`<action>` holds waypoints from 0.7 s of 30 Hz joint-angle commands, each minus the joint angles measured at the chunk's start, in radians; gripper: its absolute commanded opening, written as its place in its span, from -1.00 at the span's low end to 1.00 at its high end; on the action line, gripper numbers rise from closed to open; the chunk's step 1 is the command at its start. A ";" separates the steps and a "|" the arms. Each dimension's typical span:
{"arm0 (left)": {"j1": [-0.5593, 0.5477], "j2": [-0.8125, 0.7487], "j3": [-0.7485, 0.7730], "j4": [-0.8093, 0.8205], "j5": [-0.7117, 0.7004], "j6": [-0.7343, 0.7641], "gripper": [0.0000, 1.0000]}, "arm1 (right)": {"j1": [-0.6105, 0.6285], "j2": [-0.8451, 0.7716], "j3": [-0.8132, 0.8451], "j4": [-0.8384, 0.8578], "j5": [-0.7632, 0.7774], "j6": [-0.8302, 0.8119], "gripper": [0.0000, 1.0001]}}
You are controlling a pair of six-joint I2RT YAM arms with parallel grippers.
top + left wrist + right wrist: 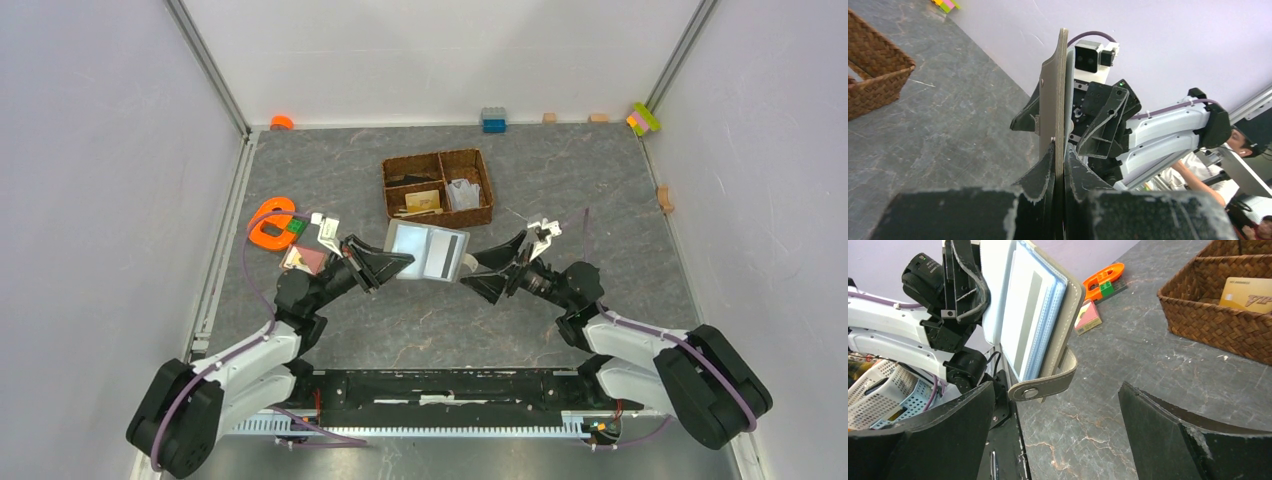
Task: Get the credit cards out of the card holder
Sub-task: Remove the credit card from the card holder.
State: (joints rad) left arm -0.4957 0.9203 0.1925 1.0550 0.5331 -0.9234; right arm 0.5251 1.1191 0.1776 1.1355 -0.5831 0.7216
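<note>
Seemingly partway: orange-tan plastic card (423, 200) in brown woven basket (436, 155).
Left pincer (395, 265) clamps the opened grey-olive folding card holder (428, 250) above the worktop (560, 180); right pincer (472, 270) gapes empty beside it; remaining cards unclear.

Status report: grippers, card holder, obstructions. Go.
Left gripper shut on card holder, held upright, open. Right gripper open, facing its snap tab. One gold card lies in wicker basket. Path clear.
</note>
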 commanded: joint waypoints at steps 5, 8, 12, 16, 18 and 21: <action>-0.042 0.101 0.013 0.256 0.030 -0.122 -0.95 | 0.066 -0.014 0.028 0.069 0.034 -0.034 0.96; -0.072 0.144 0.037 0.266 0.050 -0.121 -0.95 | 0.072 -0.031 0.022 0.073 0.048 -0.033 0.84; -0.090 0.164 0.045 0.278 0.058 -0.115 -0.95 | 0.072 -0.027 0.023 0.080 0.049 -0.021 0.51; -0.095 0.143 0.050 0.218 0.050 -0.088 -0.93 | 0.072 -0.018 0.023 0.100 0.044 -0.004 -0.15; -0.096 0.124 0.050 0.177 0.027 -0.063 -0.86 | 0.071 -0.016 0.025 0.103 0.040 -0.001 -0.48; -0.095 0.055 0.057 -0.036 -0.078 0.028 -0.49 | 0.070 -0.017 0.039 0.045 0.053 -0.024 -0.90</action>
State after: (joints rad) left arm -0.5850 1.0550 0.2035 1.1885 0.5522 -0.9974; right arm 0.5922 1.1027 0.1776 1.1778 -0.5468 0.7216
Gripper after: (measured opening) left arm 0.171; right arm 0.159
